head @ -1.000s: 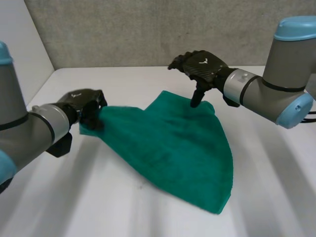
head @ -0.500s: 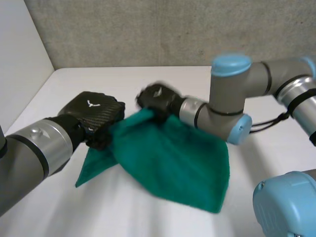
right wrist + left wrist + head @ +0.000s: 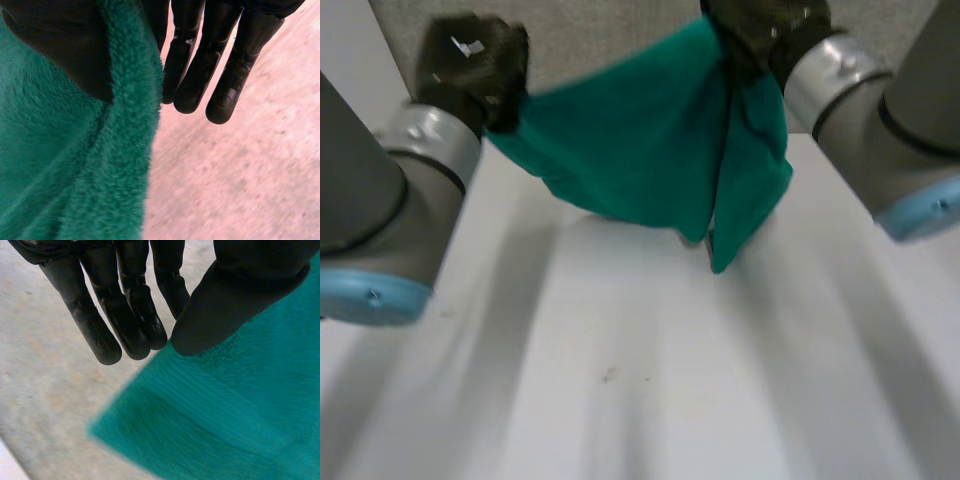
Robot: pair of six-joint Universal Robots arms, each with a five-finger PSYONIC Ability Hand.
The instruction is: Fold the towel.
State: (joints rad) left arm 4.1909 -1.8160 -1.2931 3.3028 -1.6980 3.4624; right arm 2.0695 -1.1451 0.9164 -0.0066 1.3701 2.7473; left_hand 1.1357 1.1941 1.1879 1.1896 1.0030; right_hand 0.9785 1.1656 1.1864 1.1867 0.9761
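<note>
**A green towel (image 3: 640, 150) held in the air**

The left robot hand (image 3: 470, 65) pinches one upper corner of the towel between thumb and straight fingers (image 3: 120, 325). The right robot hand (image 3: 765, 30) pinches the opposite upper edge the same way. The towel hangs between them above the white table (image 3: 650, 390).

Right hand (image 3: 202, 55) apparently pinches green towel (image 3: 65, 165) edge.

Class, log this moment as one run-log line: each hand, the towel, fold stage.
left hand: pinching towel top edge | right hand: pinching towel top edge | towel: hanging between hands over table | fold: not yet done
</note>
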